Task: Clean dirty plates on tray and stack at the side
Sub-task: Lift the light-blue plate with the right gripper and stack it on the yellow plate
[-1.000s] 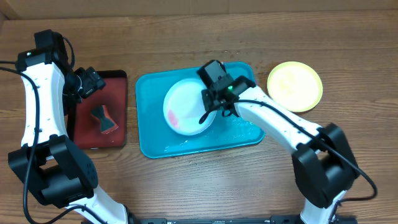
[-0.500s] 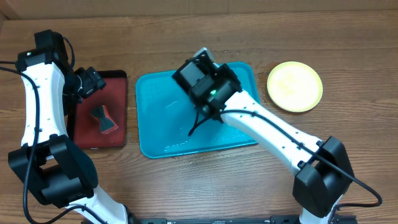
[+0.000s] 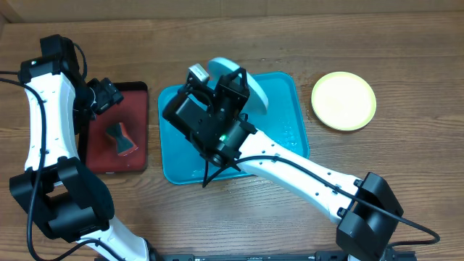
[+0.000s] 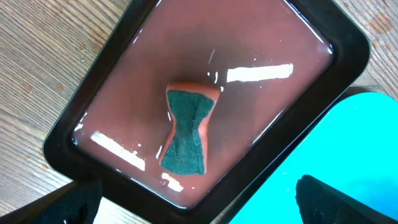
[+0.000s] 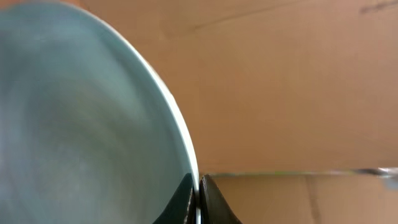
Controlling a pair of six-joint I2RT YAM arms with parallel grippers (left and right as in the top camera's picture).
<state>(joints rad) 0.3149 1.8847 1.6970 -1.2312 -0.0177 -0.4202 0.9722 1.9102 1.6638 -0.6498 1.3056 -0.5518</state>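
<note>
Sponge [image 4: 186, 127] lay in the dark red tray [image 4: 93, 112] at your left, and the left gripper [image 4: 199, 204] hung above it, spread wide and holding nothing. Next came the turquoise tray [image 3: 283, 145], glistening wet. Above it a pale plate [image 3: 233, 81] hung tilted on edge. I judged it could slip or swing loose and fall onto the tray, since it was held only by a thin, possibly wet rim. Your right gripper [image 5: 199, 199] pinched that rim, jaws nearly closed. The yellow-green plate [image 3: 344, 100] sat on the table at the far right.
</note>
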